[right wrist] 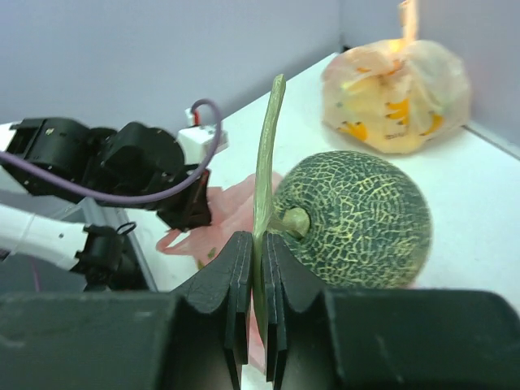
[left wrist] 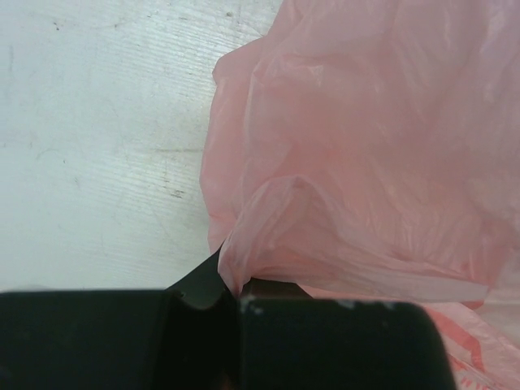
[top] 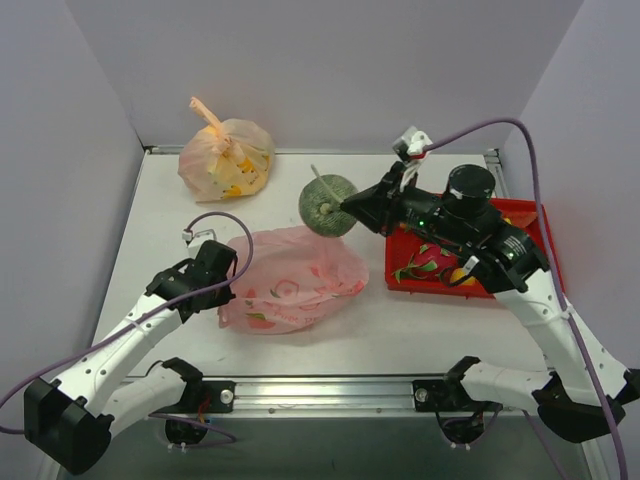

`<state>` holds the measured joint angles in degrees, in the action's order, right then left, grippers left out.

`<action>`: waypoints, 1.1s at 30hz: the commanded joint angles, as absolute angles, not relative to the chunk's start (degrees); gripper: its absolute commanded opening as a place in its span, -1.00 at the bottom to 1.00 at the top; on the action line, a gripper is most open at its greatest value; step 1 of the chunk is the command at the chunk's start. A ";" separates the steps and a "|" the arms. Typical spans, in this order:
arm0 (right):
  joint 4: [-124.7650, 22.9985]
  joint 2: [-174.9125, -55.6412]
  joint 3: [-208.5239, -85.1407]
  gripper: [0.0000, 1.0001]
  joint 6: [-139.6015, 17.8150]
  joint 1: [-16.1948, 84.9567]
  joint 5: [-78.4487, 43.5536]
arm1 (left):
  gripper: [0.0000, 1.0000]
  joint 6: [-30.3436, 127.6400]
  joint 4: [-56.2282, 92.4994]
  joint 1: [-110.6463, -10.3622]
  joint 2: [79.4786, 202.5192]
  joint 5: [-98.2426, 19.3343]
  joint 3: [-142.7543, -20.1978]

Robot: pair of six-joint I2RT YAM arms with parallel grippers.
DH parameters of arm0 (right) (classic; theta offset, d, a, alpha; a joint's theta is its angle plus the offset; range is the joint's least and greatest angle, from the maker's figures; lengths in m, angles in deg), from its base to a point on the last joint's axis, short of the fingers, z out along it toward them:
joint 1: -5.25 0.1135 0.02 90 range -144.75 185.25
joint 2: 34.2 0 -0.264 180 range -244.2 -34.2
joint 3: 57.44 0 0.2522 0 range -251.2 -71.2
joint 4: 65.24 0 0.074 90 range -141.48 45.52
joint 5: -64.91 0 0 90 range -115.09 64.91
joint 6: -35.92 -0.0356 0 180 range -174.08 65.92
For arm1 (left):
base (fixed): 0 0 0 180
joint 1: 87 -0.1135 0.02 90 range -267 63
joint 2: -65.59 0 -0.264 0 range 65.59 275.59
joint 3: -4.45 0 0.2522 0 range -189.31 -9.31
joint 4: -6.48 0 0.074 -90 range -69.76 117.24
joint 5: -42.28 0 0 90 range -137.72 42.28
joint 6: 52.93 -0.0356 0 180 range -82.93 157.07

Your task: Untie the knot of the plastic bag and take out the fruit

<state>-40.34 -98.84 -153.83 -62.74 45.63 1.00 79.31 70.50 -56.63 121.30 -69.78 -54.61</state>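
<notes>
The pink plastic bag (top: pixel 295 278) lies slack and flattened on the table's middle; no knot shows on it. My left gripper (top: pixel 228 283) is shut on the bag's left edge, where a fold of pink film (left wrist: pixel 268 211) is pinched between the fingertips (left wrist: pixel 236 296). My right gripper (top: pixel 352 207) is shut on the flat green stem (right wrist: pixel 268 154) of the round green melon (top: pixel 327 205), holding it just beyond the bag's far edge. The melon (right wrist: pixel 353 219) hangs to the left of the fingers. A pink-red dragon fruit (top: pixel 432 260) lies in the red tray (top: pixel 525 215).
A paler yellowish-orange tied bag (top: pixel 225 160) with yellow fruit stands at the back left, also in the right wrist view (right wrist: pixel 398 97). The red tray sits at the right under my right arm, with an orange piece (top: pixel 462 277) in it. Walls enclose the table.
</notes>
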 commanded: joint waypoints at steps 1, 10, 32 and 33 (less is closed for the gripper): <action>-41.73 -94.93 -154.17 -1.00 -64.36 39.37 1.54 | -1.00 77.68 69.19 -57.47 121.58 -70.04 -56.33; -39.70 -92.29 -146.27 -1.00 -61.81 21.53 -1.36 | -1.00 75.92 69.46 -59.40 121.05 -69.87 -57.29; -47.26 -95.47 -116.12 -1.00 -77.53 12.90 -17.96 | -1.00 77.23 73.23 -62.56 116.13 -78.62 -59.49; -47.26 -95.11 -115.24 -1.00 -78.24 12.81 -20.06 | -1.00 77.50 73.24 -62.92 115.09 -79.78 -59.58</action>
<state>-45.65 -97.81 -117.48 -72.86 13.46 -11.50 76.12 71.94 -61.68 117.56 -73.08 -56.62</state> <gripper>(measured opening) 0.076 0.032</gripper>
